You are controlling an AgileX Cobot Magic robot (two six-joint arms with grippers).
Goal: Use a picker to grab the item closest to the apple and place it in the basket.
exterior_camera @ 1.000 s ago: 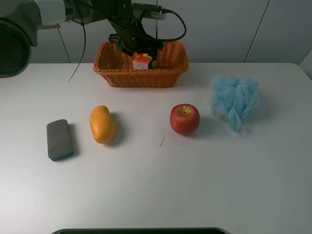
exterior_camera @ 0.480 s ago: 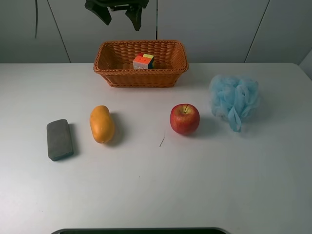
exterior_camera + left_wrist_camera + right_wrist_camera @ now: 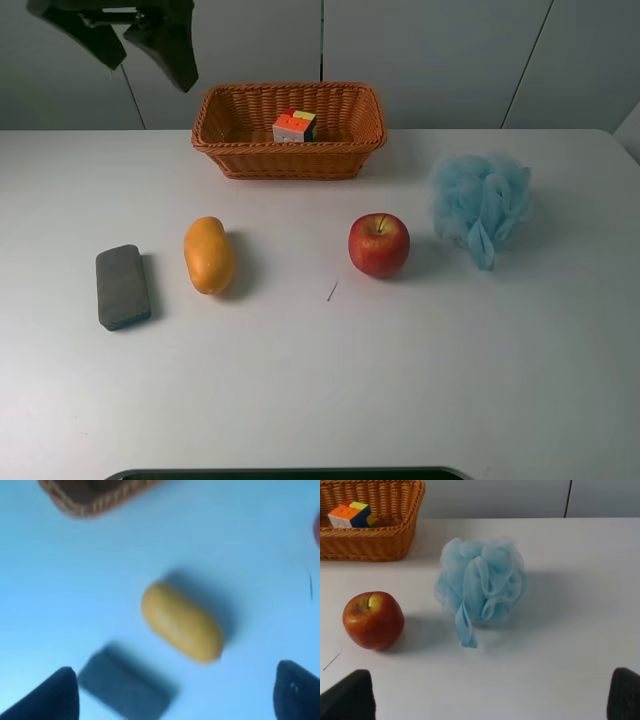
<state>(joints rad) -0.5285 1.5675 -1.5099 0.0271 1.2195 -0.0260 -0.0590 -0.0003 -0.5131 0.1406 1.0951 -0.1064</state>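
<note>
The red apple (image 3: 379, 243) sits right of the table's centre; it also shows in the right wrist view (image 3: 373, 620). A blue bath pouf (image 3: 481, 203) (image 3: 481, 587) lies just right of it. The wicker basket (image 3: 290, 160) stands at the back and holds a coloured cube (image 3: 294, 125) (image 3: 350, 513). My left gripper (image 3: 148, 62) is open and empty, high above the table's back left, left of the basket. In its wrist view (image 3: 175, 700) the jaws are wide apart. My right gripper (image 3: 485, 700) is open and empty, facing the pouf; it is out of the high view.
A yellow-orange fruit (image 3: 208, 254) (image 3: 182, 621) lies left of centre, with a grey block (image 3: 122, 286) (image 3: 125, 687) further left. A basket corner (image 3: 95, 505) shows in the blurred left wrist view. A thin dark mark (image 3: 332, 291) lies on the white table.
My left gripper has risen out of the basket, leaving the cube inside, and has swung left across the back of the table. Nothing else moved.
</note>
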